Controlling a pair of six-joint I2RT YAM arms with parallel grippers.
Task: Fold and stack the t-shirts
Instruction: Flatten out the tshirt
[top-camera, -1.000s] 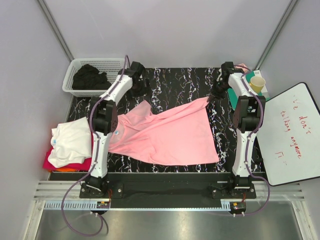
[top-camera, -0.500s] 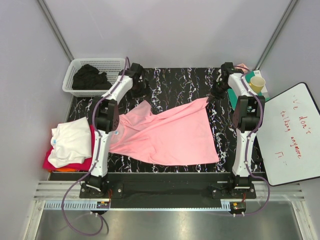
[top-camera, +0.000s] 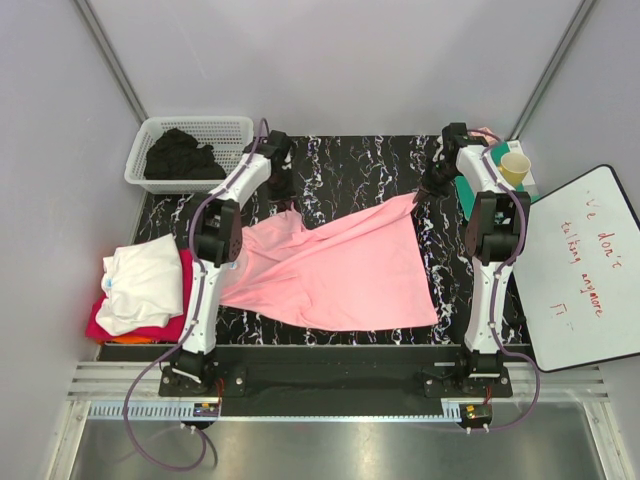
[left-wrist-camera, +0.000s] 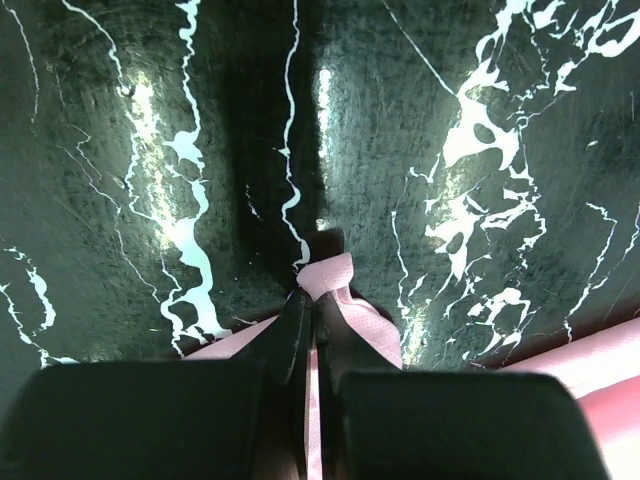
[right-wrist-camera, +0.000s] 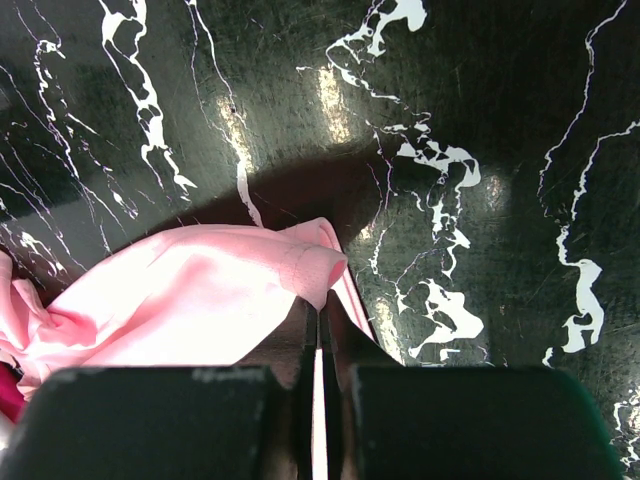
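The left gripper (left-wrist-camera: 312, 300) has moved toward 6 o'clock and pinched the pink shirt's (top-camera: 340, 265) 11 o'clock corner; the right gripper (right-wrist-camera: 320, 308) still clamps its 1 o'clock corner.

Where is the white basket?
In the top view, the white basket sits in the far left corner, with black shirts inside, behind the stack of folded shirts.

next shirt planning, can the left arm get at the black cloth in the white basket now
Probably not yet: the white lattice plastic basket is near and open-topped, but the left gripper is shut on the light pink cloth t-shirt.
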